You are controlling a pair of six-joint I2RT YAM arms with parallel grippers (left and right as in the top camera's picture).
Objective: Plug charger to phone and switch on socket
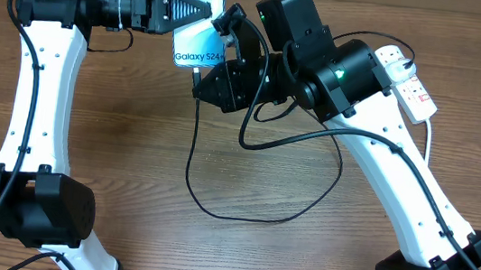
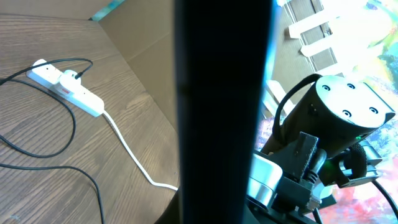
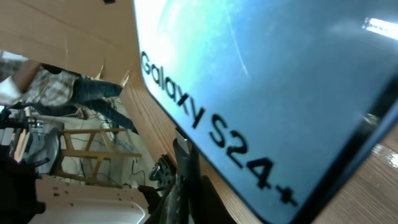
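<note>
White first: spotted the socket (image 1: 412,86) at the far right of the wooden table (image 1: 131,141), partly tucked behind the right arm, its thick white lead (image 1: 429,129) trailing toward the near edge. Saw, from the left wrist view, the plug end of the charger (image 1: 194,148) seated in that strip (red marks on the switches visible there, their position not readable).

Found the phone (image 1: 192,43) at the far middle of the table, screen turned up toward the overhead camera, "Galaxy S24" lettering at its near end. Found the left gripper (image 1: 205,10) reaching in from the left, pressed together on the phone's side edge and pinching it. Saw the phone from that wrist only as a broad dark band down the middle.

Found the right gripper (image 1: 200,74) right at the phone's near short edge, fingers closed on the charger's tip end. Traced the thin black cable from there toward the near side, round a slack loop on the wood, then back up toward the right arm. The connector looked not yet inside the port: its tip showed beyond the fingers. Made out little from the right wrist beyond the screen filling about half the view.
</note>
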